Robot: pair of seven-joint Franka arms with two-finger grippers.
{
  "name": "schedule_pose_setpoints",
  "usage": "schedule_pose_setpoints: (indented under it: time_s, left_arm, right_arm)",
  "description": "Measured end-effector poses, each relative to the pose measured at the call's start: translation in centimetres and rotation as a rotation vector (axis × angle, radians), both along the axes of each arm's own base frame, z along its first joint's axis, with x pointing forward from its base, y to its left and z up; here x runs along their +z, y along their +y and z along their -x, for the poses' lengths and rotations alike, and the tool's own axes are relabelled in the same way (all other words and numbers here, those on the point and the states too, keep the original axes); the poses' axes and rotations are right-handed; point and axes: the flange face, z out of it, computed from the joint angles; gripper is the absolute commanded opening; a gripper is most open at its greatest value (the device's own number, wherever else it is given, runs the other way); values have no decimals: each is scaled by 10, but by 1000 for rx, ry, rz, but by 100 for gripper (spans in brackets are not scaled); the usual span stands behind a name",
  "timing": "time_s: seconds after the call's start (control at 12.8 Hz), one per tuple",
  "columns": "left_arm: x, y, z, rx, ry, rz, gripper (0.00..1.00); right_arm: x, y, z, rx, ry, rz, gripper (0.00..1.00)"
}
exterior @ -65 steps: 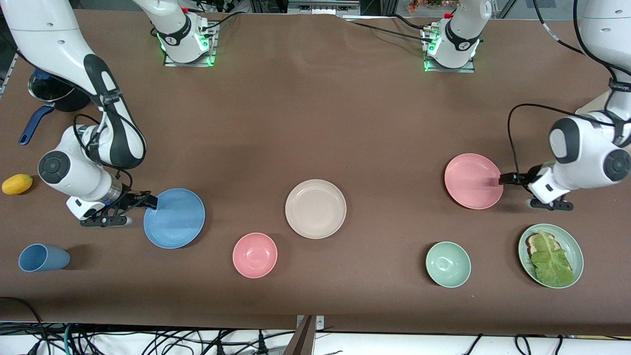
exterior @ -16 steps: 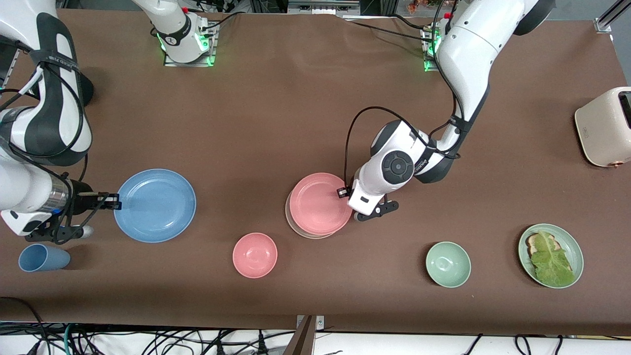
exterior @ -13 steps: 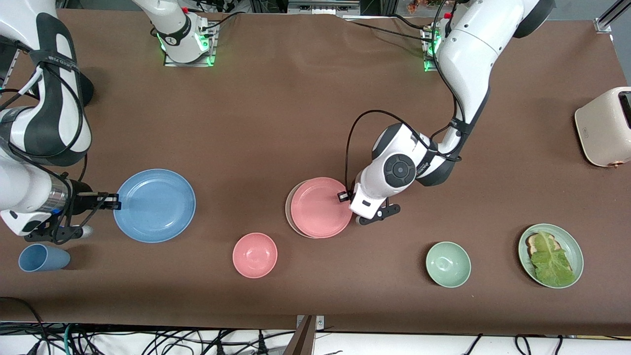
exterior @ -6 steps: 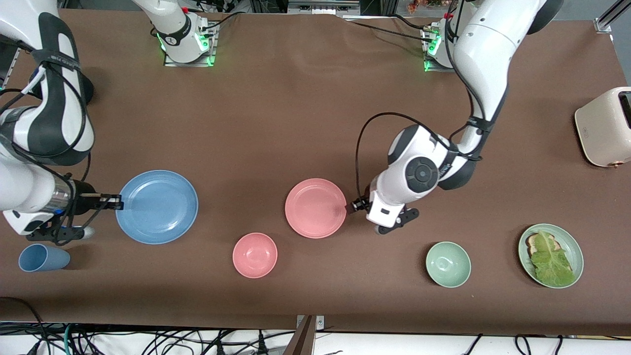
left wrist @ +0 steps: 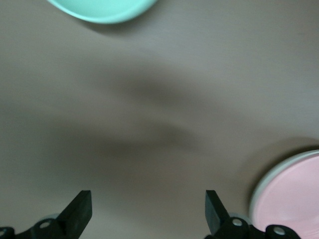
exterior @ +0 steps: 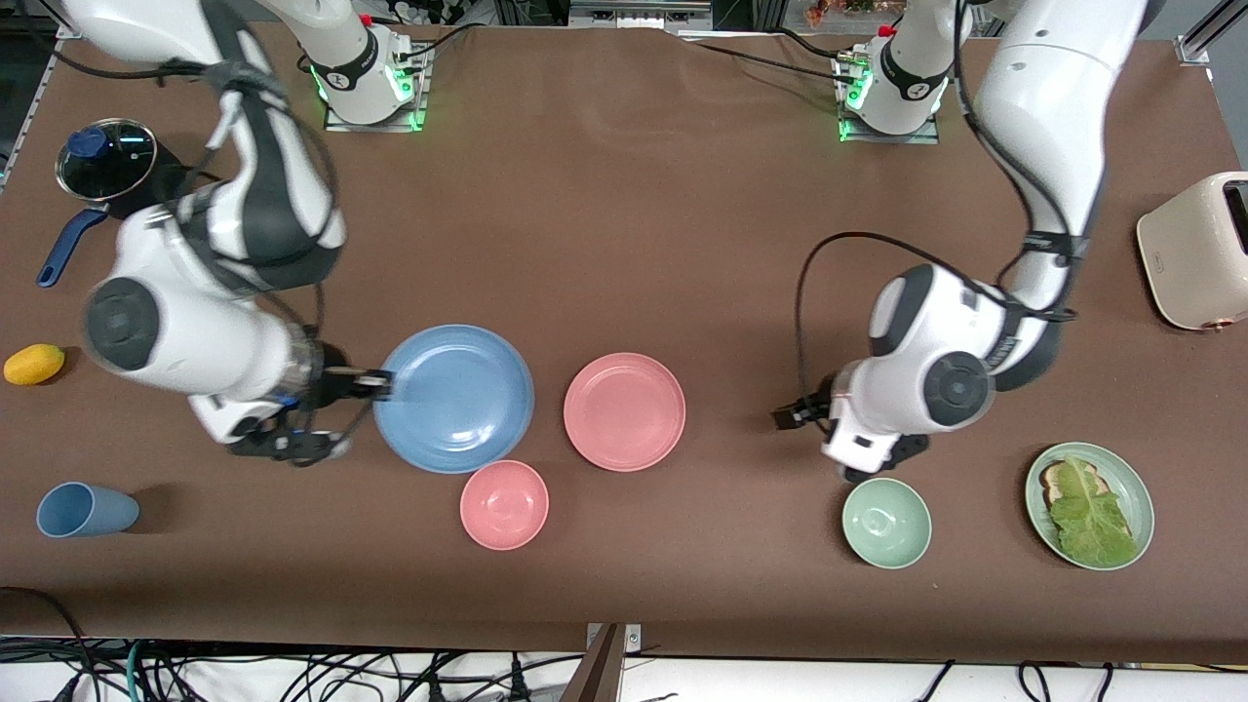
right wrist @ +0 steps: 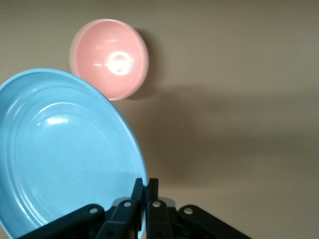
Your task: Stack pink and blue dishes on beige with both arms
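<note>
The pink plate [exterior: 624,411] lies flat at the table's middle on the beige plate, which it hides in the front view. In the left wrist view a pale sliver of the beige plate's rim [left wrist: 255,195] shows under the pink plate [left wrist: 294,199]. My left gripper [exterior: 785,417] [left wrist: 147,195] is open and holds nothing, over bare table between the pink plate and the green bowl. My right gripper [exterior: 382,386] [right wrist: 145,185] is shut on the rim of the light blue plate [exterior: 454,398] [right wrist: 60,154]. That plate is held up and tilted, beside the pink plate toward the right arm's end.
A pink bowl [exterior: 504,504] [right wrist: 110,58] sits just nearer the camera than the plates. A green bowl [exterior: 886,523] [left wrist: 102,9] and a lettuce plate [exterior: 1089,505] stand toward the left arm's end, with a toaster [exterior: 1194,252]. A blue cup [exterior: 83,510], yellow fruit [exterior: 34,364] and lidded pot [exterior: 105,174] are at the right arm's end.
My left gripper set the pink plate on the beige one, let go and drew back toward its own end. My right arm carried the blue plate toward the middle.
</note>
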Motion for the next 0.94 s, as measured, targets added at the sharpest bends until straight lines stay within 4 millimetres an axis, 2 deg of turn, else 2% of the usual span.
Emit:
schedule_pose_setpoints:
  time_s: [0.08, 0.23, 0.31, 0.39, 0.47, 0.62, 0.78, 0.94]
  left_arm:
    - [4, 29, -3, -29, 12, -4, 100]
    - [11, 90, -8, -74, 25, 9, 100]
    - [15, 118, -9, -86, 28, 20, 100]
    - [19, 143, -10, -89, 27, 28, 100]
    - [22, 164, -10, -87, 28, 34, 100]
    - [29, 194, -5, -110, 46, 44, 100]
    - [45, 213, 0, -164, 43, 30, 100]
    - [78, 223, 9, -240, 29, 22, 100]
  right_arm:
    - [-5, 41, 10, -49, -18, -4, 0]
    - [-32, 114, 31, -130, -47, 5, 0]
    - [-51, 141, 39, -163, -63, 10, 0]
    - [-73, 160, 44, -183, -81, 18, 0]
    - [-95, 169, 45, -193, -94, 26, 0]
    - [-132, 169, 43, -199, -88, 46, 0]
    - [-151, 160, 38, -208, -79, 69, 0]
    - [-158, 154, 35, -214, -73, 78, 0]
